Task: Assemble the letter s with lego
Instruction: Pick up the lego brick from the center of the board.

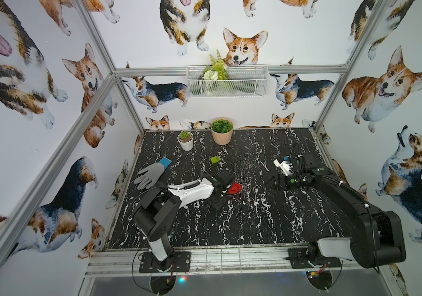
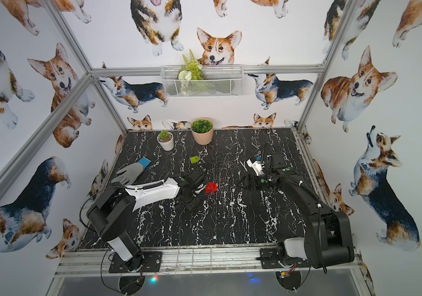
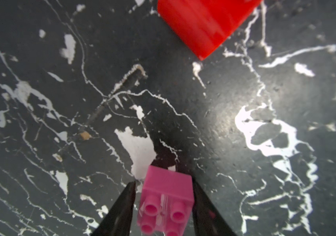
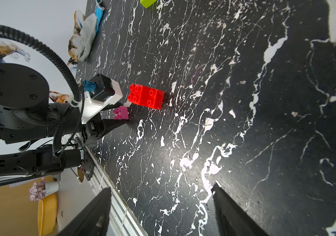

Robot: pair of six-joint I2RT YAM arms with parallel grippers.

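A magenta pink lego brick (image 3: 167,196) lies on its side on the black marble table (image 1: 230,225), studs toward the left wrist camera. My left gripper (image 3: 163,180) is closed around it, one black finger on each flank. The right wrist view shows this pink brick (image 4: 121,112) between those fingers, next to a block of joined red lego bricks (image 4: 145,97). In both top views the red block (image 1: 234,188) (image 2: 211,187) sits just right of the left gripper (image 1: 226,191); the pink brick is hidden there. A lime green brick (image 1: 214,160) lies alone farther back. My right gripper (image 4: 161,187) (image 1: 269,182) hovers open and empty, right of the red block.
A grey glove with a blue cuff (image 1: 151,174) lies at the left edge. A white plant pot (image 1: 186,141) and a peach plant pot (image 1: 221,131) stand at the back. A wire basket (image 1: 228,82) hangs on the back wall. A metal rail (image 1: 230,256) borders the front.
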